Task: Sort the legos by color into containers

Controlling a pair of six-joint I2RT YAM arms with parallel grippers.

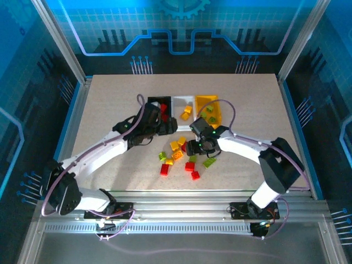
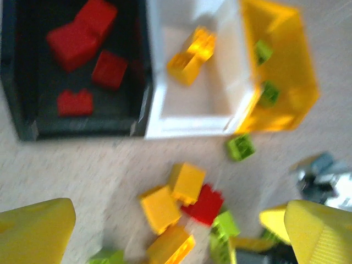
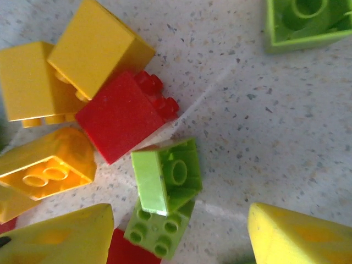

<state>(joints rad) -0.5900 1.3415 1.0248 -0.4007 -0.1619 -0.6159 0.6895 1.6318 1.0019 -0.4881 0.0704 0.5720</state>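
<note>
The containers stand in a row at the back: a black bin [image 1: 151, 100] holding red legos [image 2: 82, 36], a white bin [image 1: 177, 104] with two yellow bricks [image 2: 191, 55], and a yellow bin [image 1: 204, 99] with green bricks [image 2: 264, 50]. Loose legos [image 1: 176, 157] lie on the table in front of them. My left gripper [image 1: 168, 125] hovers open near the black and white bins, above yellow and red bricks [image 2: 187, 181], with nothing held. My right gripper [image 3: 179, 236] is open low over the pile. A lime green brick [image 3: 168, 176] lies between its yellow fingertips [image 3: 60, 236], untouched, leaning on a second green one [image 3: 159, 231].
Beside the green bricks lie a red brick [image 3: 121, 115], two yellow bricks [image 3: 99, 47] and a translucent orange one [image 3: 44, 165]. Another green brick [image 3: 305, 22] sits farther off. Red bricks [image 1: 165, 169] lie nearest the table's front edge. The two wrists hang close together.
</note>
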